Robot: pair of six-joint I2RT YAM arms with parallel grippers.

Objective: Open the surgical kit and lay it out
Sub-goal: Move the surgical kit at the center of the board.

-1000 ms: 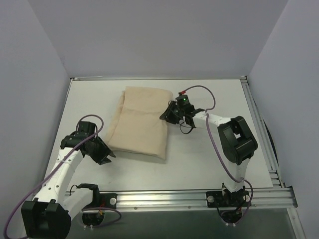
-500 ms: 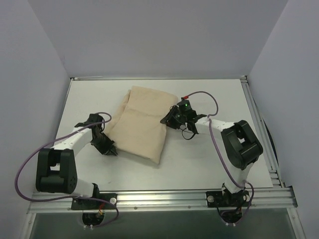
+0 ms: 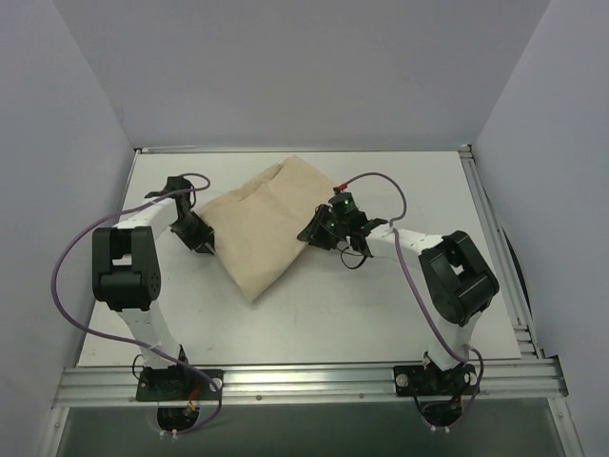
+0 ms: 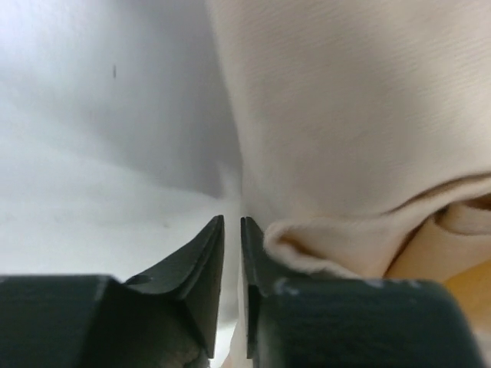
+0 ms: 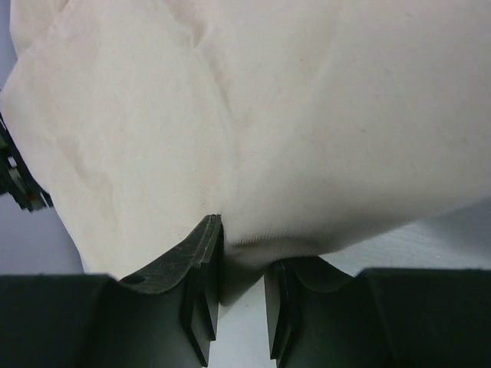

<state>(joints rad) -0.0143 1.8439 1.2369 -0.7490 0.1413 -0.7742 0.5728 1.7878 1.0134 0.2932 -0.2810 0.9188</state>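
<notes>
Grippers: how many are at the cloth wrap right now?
2: left gripper at the left edge of the cloth wrap, jaws almost shut, grip unclear; right gripper clamped on its right edge.

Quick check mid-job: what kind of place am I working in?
Probably a lab robot test cell: a white table boxed in by plain wall panels, two arms bolted to an aluminium rail at its near edge, a beige cloth bundle on top.

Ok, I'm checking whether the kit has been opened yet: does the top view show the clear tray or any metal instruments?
No, the top view shows only the beige cloth wrap lying as a folded bundle, with nothing uncovered.
</notes>
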